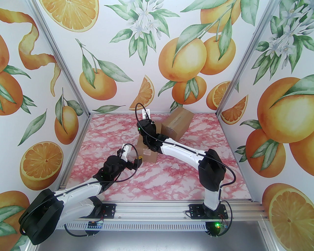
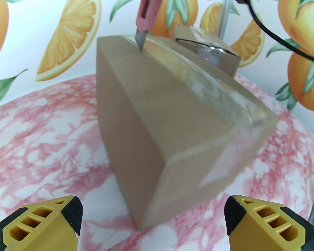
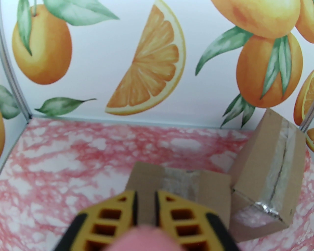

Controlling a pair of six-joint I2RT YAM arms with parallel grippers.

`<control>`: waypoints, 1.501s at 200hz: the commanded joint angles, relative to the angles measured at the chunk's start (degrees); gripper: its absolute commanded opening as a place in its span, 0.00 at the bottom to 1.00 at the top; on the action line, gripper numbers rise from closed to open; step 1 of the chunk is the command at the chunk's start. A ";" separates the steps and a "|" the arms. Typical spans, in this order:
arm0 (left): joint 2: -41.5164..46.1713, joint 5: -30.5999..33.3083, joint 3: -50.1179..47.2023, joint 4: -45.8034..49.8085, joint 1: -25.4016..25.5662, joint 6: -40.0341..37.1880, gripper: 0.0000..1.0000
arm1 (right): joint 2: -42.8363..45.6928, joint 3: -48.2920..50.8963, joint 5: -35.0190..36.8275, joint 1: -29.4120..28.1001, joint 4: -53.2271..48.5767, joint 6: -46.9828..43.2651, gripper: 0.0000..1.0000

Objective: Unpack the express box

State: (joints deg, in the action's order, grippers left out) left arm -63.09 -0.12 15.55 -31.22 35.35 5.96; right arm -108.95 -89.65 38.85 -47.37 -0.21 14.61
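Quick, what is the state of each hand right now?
Left hand: open, holding nothing.
Right hand: closed on the pink knife.

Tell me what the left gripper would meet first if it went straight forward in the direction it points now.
Most likely the near corner edge of the taped cardboard box, which stands right ahead of the open left gripper. Depth is unclear.

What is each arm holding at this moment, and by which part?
The right fingers clamp a pink box cutter by its handle, blade tip on the near box. The left fingers hold nothing.
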 commanded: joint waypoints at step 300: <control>-19.01 -32.08 19.39 -3.45 -10.22 -17.21 1.00 | -13.57 -21.20 -1.01 8.13 -11.04 -0.38 0.00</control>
State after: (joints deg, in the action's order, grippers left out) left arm -80.51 -30.35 33.91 -30.83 25.15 -14.74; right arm -121.40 -109.23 36.23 -39.64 -9.37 13.32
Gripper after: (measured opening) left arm 0.998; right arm 0.192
